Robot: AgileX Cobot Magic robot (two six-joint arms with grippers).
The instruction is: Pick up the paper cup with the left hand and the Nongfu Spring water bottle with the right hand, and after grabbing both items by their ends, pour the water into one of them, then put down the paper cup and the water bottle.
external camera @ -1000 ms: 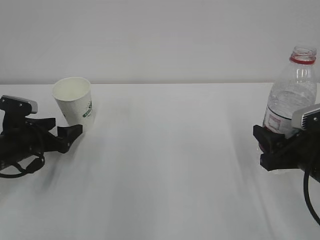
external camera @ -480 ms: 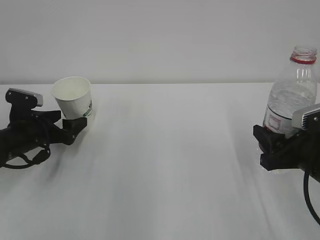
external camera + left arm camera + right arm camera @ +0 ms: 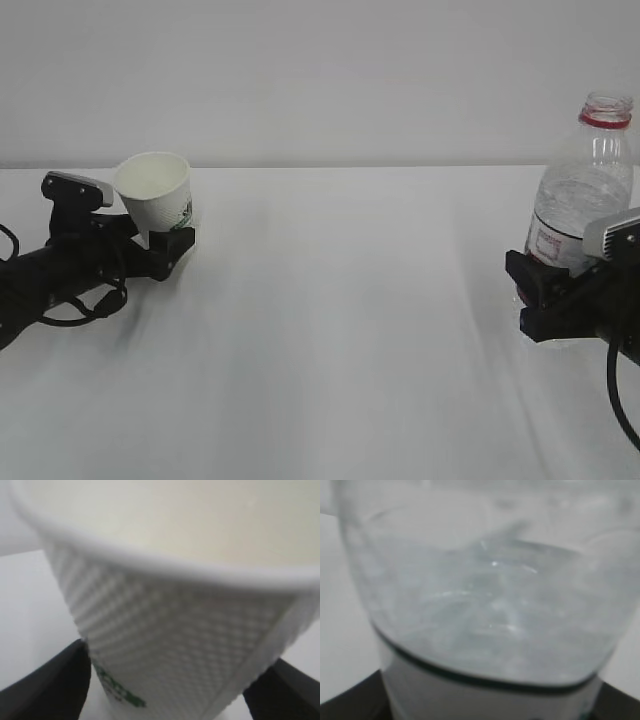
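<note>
The white paper cup (image 3: 155, 195) with its green print stands at the far left, leaning slightly. My left gripper (image 3: 166, 236) is open wide, low around the cup's base. In the left wrist view the cup (image 3: 175, 620) fills the frame, with a black finger (image 3: 50, 685) on each side of it. At the far right the capless Nongfu Spring water bottle (image 3: 585, 190) stands upright with a red neck ring. My right gripper (image 3: 545, 290) is shut on its lower body. The right wrist view shows the bottle (image 3: 485, 555) close up, with water (image 3: 485, 620) inside above the label.
A white table (image 3: 340, 330) spreads between the two arms, and a pale wall rises behind its far edge. A black cable (image 3: 618, 395) hangs from the right arm at the frame's edge.
My left arm has moved right and away, bringing its open fingers around the cup's base; the cup has shifted slightly right. The right gripper and the bottle have stayed still.
</note>
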